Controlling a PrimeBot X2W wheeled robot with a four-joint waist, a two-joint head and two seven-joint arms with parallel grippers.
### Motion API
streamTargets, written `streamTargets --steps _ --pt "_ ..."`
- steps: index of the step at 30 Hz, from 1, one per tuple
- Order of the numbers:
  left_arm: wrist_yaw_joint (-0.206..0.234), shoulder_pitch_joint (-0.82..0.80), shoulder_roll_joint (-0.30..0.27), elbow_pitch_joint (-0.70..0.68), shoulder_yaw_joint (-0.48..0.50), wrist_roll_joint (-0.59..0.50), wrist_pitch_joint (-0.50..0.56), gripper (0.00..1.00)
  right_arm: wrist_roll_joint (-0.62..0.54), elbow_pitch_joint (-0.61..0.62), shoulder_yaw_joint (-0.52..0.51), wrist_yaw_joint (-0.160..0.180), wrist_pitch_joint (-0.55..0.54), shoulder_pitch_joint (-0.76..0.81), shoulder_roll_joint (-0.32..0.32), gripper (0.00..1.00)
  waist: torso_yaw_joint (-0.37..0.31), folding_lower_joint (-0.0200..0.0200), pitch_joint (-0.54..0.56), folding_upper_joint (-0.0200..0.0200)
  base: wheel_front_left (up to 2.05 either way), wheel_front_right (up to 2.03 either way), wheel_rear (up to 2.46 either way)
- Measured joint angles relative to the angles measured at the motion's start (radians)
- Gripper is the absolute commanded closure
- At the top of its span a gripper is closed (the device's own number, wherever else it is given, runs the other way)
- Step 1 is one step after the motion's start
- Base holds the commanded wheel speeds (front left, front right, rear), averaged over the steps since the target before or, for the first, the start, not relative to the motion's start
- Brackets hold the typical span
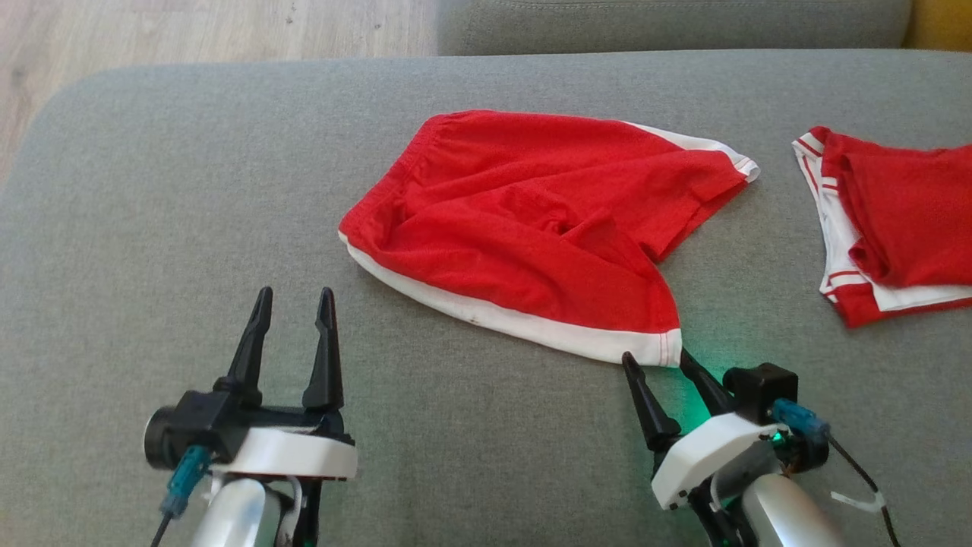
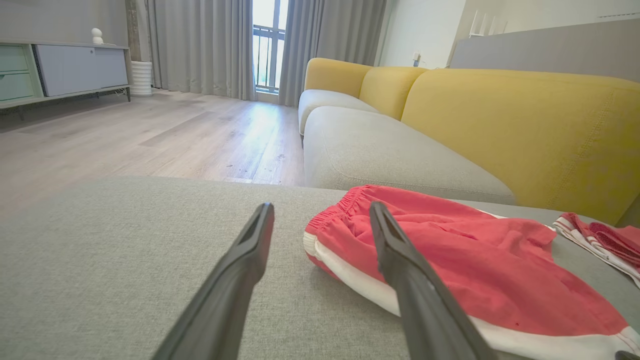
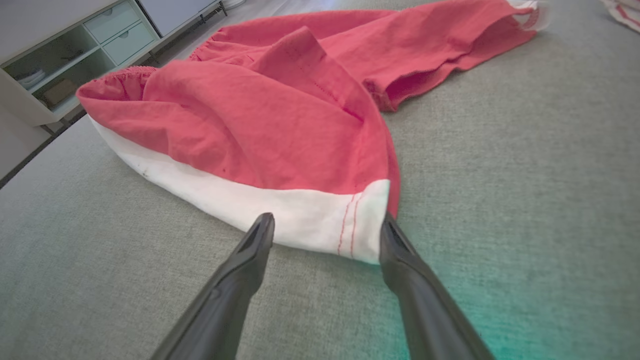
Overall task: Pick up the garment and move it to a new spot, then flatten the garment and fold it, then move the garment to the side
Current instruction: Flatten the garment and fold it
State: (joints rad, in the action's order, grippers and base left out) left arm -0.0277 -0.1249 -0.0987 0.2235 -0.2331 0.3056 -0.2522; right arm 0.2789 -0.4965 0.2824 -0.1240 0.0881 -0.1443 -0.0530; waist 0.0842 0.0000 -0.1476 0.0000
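The garment (image 1: 531,228) is a pair of red shorts with white trim, lying crumpled on the grey cushion (image 1: 190,228); it also shows in the left wrist view (image 2: 475,260) and the right wrist view (image 3: 260,125). My right gripper (image 1: 657,357) is open, its fingertips at the white hem corner (image 3: 345,225) nearest me, one tip on each side of that corner (image 3: 325,225). My left gripper (image 1: 295,300) stands open over bare cushion, left of the shorts and apart from them (image 2: 320,212).
A second red-and-white garment (image 1: 888,220) lies folded at the cushion's right edge. A grey-and-yellow sofa (image 2: 500,115) stands beyond the cushion. Wooden floor (image 2: 150,130) and a low cabinet (image 2: 65,70) lie to the far left.
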Motion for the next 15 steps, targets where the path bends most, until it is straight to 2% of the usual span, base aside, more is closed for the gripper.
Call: streamTargets --steps 5,6,8,12,15 --pt "-0.005 0.000 0.009 0.001 0.002 -0.016 0.000 0.00 0.013 -0.022 0.007 0.000 0.002 -0.028 0.000 0.00 0.009 0.0000 -0.006 0.0000 0.00 0.00 0.00" --pt "-0.008 0.000 0.010 0.002 0.003 -0.016 0.000 0.00 0.015 -0.027 0.009 0.000 0.002 -0.034 0.000 0.05 0.010 0.0001 -0.007 0.0000 0.00 0.00 0.00" --pt "-0.009 0.000 0.010 0.005 0.006 -0.016 0.000 0.00 0.023 -0.036 0.014 0.000 0.009 -0.043 0.000 0.98 0.011 0.0001 -0.009 0.0000 0.00 0.00 0.00" --pt "-0.013 0.000 0.011 0.006 0.012 -0.018 0.000 0.00 0.029 -0.055 0.020 0.000 0.012 -0.055 0.000 1.00 0.009 0.0001 -0.010 0.0000 0.00 0.00 0.00" --pt "-0.013 0.000 0.011 0.006 0.021 -0.026 0.000 0.00 0.016 -0.064 -0.016 0.000 0.037 -0.059 0.000 1.00 0.003 0.0000 -0.009 0.0000 0.00 0.00 0.00"
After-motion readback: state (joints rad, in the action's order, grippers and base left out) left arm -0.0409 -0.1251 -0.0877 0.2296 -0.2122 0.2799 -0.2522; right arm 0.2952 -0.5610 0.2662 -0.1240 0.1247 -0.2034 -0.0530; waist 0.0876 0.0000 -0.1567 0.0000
